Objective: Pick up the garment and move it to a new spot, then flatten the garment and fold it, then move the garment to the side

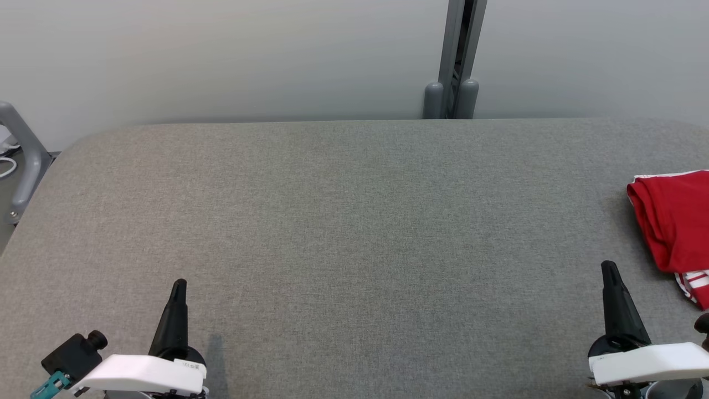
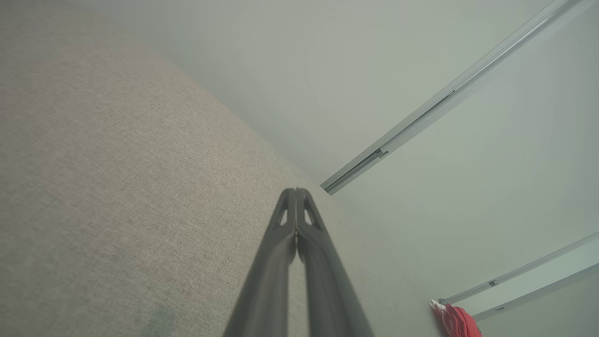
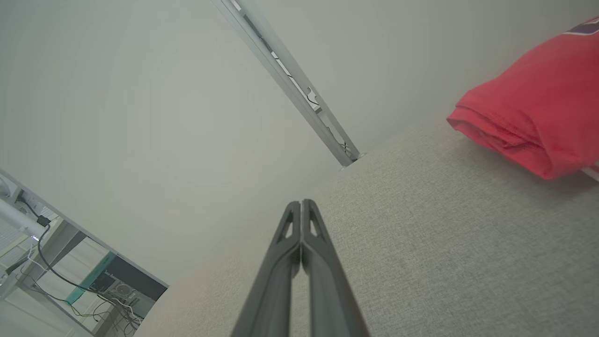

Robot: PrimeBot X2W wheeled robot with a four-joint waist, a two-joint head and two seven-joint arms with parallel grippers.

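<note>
Grey fabric bench (image 1: 354,221). Grey upright post (image 1: 457,61) behind its far edge, against a pale wall (image 1: 221,55). Red garment (image 1: 673,221), folded, white-striped trim: at the bench's right edge, near the right jaws, apart from them. Left arm (image 1: 144,374), right arm (image 1: 648,363): low at the near edge, pointing forward. Left jaws, right jaws: each pressed together, empty.

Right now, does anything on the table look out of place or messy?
Nothing stands out. The red garment lies folded at the right side of the grey table, a striped hem peeking out at its near edge. The left gripper and right gripper are shut, clear of it.
</note>
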